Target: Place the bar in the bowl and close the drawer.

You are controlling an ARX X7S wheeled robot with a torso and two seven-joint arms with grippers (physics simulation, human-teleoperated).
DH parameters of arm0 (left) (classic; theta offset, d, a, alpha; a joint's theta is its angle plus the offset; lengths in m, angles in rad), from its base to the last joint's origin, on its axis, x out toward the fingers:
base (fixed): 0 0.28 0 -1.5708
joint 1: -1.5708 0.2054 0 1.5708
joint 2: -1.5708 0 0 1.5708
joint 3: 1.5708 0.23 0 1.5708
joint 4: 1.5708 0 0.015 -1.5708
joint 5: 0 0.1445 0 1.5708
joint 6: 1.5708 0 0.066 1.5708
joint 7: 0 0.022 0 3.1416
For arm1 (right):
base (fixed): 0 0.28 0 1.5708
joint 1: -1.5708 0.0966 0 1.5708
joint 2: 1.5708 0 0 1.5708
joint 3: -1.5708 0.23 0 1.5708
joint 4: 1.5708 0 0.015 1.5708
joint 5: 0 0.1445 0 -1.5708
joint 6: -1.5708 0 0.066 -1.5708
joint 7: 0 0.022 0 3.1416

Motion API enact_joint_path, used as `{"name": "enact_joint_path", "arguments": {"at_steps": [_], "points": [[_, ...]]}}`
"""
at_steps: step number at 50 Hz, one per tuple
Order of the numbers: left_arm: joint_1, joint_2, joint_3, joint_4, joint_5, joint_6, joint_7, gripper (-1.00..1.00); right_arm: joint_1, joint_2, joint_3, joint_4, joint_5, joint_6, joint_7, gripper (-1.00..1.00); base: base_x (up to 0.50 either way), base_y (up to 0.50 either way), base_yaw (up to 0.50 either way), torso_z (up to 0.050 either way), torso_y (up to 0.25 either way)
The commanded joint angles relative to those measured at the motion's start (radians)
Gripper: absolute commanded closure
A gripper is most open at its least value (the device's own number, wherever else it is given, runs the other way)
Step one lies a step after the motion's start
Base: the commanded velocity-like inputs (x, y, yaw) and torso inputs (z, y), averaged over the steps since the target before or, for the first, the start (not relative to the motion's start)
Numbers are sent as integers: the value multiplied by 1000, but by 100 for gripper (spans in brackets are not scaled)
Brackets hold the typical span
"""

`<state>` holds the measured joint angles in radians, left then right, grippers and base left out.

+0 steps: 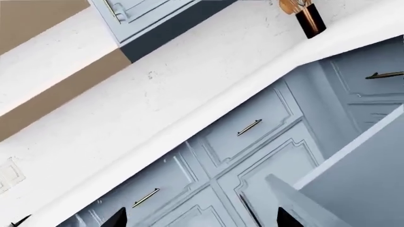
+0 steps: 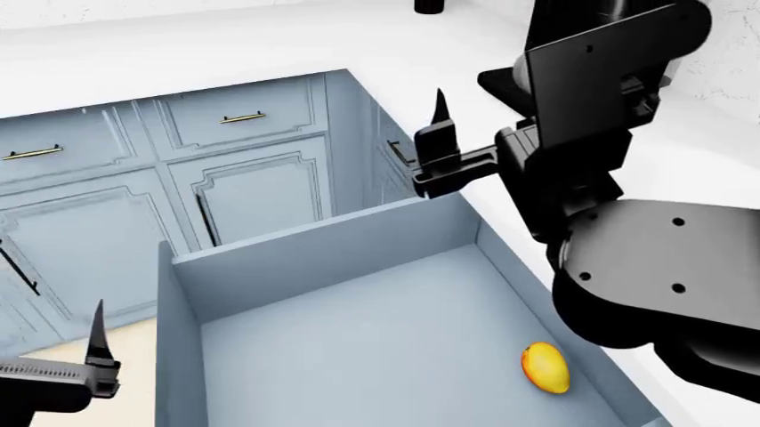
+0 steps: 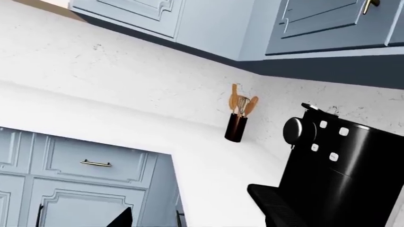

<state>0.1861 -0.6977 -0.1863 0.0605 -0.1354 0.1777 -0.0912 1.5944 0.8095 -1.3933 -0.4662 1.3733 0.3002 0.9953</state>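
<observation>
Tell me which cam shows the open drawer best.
Head view: it looks down into the drawer, showing three of its walls, most of the floor and a yellow fruit inside. The left wrist view catches only one corner and rim. The right wrist view does not show it.

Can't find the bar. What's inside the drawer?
Inside the drawer, only a yellow-orange fruit lies on the floor near the right wall. No bar visible; the nearest part is cut off by the frame.
</observation>
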Motion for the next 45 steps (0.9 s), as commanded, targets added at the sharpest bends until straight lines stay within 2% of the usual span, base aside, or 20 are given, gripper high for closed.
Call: {"name": "enact_joint_path", "arguments": {"at_steps": [1, 17, 28, 35, 45], "points": [[-30, 33, 29, -177, 66, 55, -28, -100, -3, 6, 3, -7, 3, 2, 8, -100, 0, 0, 0, 0, 0], [-34, 71, 21, -329, 73, 84, -66, -100, -20, 3, 3, -2, -6, -4, 9, -100, 0, 0, 0, 0, 0], [-110, 160, 21, -482, -101, 97, 36, -100, -31, 8, 3, -9, -8, -7, 14, -100, 0, 0, 0, 0, 0], [-133, 194, 32, -498, -187, 93, 116, -100, -31, 8, 4, -9, -7, -5, 14, -100, 0, 0, 0, 0, 0], [-186, 221, 85, -539, -194, 74, 174, -100, -24, 6, 9, -10, -2, 2, 14, -100, 0, 0, 0, 0, 0]]}}
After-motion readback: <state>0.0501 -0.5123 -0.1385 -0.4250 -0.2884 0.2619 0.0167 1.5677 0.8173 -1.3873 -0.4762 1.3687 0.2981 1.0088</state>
